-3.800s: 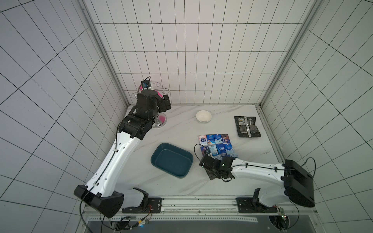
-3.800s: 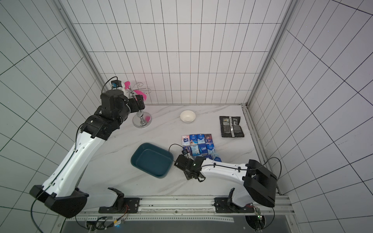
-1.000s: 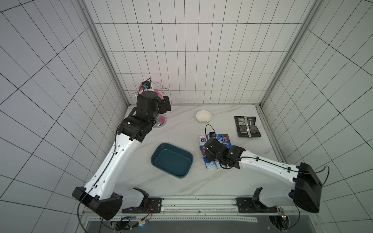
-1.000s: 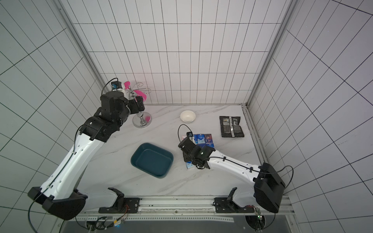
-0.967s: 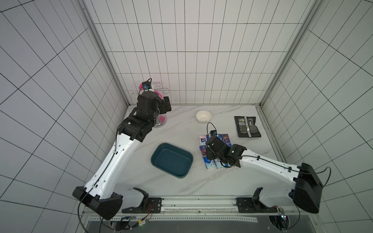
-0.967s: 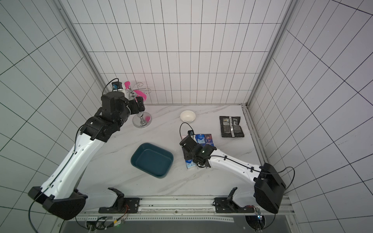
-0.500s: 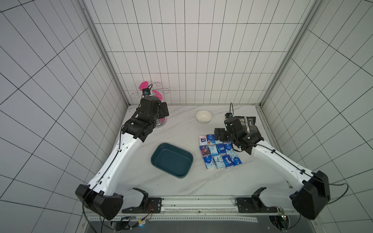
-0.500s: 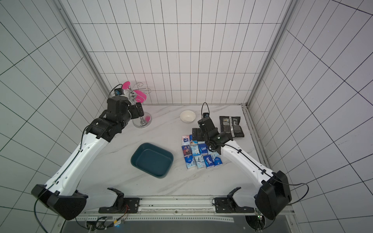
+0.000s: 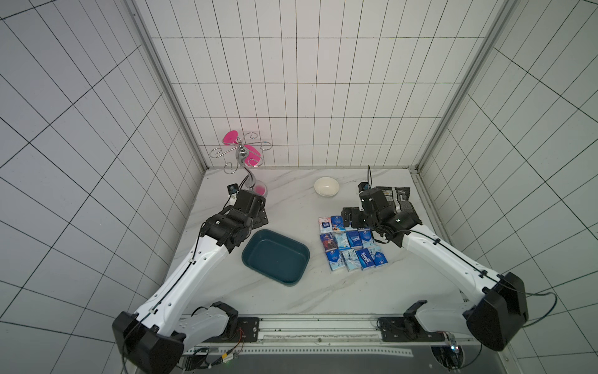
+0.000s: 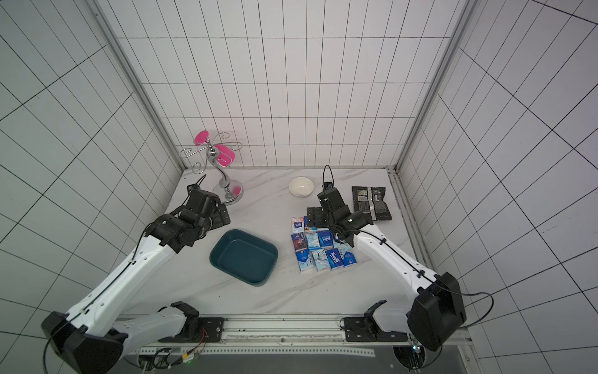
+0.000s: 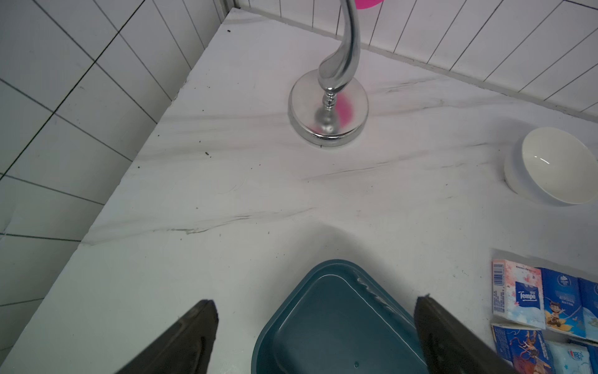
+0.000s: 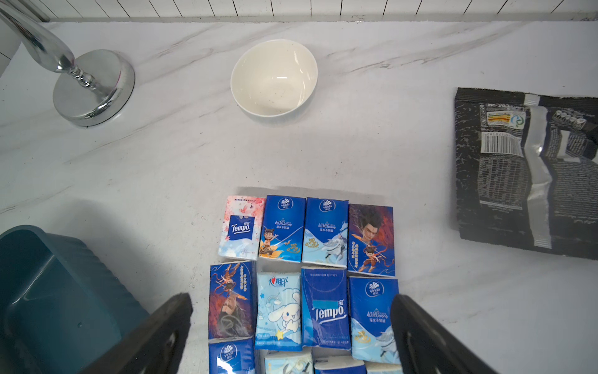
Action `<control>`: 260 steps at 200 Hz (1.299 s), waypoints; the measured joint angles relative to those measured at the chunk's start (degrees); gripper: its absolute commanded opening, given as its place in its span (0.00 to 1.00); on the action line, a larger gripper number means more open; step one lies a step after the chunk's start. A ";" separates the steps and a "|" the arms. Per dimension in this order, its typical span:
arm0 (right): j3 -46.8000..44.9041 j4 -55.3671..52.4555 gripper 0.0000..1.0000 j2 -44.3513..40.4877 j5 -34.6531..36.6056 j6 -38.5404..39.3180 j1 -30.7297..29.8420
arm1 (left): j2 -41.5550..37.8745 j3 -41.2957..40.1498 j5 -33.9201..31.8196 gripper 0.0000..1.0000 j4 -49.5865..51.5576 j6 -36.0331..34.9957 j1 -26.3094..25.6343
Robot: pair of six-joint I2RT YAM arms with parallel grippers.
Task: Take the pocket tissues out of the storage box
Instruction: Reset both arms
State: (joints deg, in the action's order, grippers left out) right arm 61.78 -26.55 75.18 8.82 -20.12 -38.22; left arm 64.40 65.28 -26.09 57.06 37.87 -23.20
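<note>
- While the right arm stretched low over the near, box-side edge of the pocket tissues point(image 9: 351, 246) a second ago, it has since drawn back. The right gripper point(image 10: 315, 217) now hangs over the far rows of the packs, on the side toward the black foil packet point(image 10: 371, 203).
- Its jaws stand spread wide, with nothing held between them.
- Before, the left arm was raised beside the metal stand point(image 9: 247, 171). It has since lowered, and the left gripper point(image 11: 314, 306), also wide apart and holding nothing, hovers at the far left corner of the storage box point(image 9: 252, 259).
- The packs, earlier partly hidden by the arm, lie flat in a tidy grid on the marble table point(image 9: 291, 298), outside the box and just to its right.
- From the right wrist, the packs sit below and ahead of the fingers point(image 12: 174, 311), with one row framed between the tips. Whether anything touches cannot be told.
- Beyond the grid stands the white bowl point(image 9: 326, 187).
</note>
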 measured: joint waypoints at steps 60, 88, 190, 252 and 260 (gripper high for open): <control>-2.34 1.03 0.99 -1.42 -2.58 -0.02 0.00 | 5.22 -6.14 -0.35 0.98 4.48 10.78 7.89; -3.30 2.16 0.99 -1.57 -3.32 -0.04 0.00 | 6.99 -8.44 -0.46 0.98 4.44 13.49 8.33; -4.92 5.20 0.99 -3.69 -0.37 0.00 4.87 | 5.53 -22.10 -7.76 0.99 -37.13 -16.20 14.73; -5.95 8.76 0.99 -2.56 0.98 0.00 6.58 | 19.04 -33.81 -3.45 0.98 -71.10 -24.55 20.09; -6.21 9.11 0.99 -2.56 1.01 0.00 7.23 | 19.43 -34.51 -3.23 0.98 -73.48 -25.09 20.09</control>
State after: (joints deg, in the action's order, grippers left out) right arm 55.57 -17.43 72.62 9.82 -20.12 -30.98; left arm 83.83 30.76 -29.32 -16.43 12.78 -3.11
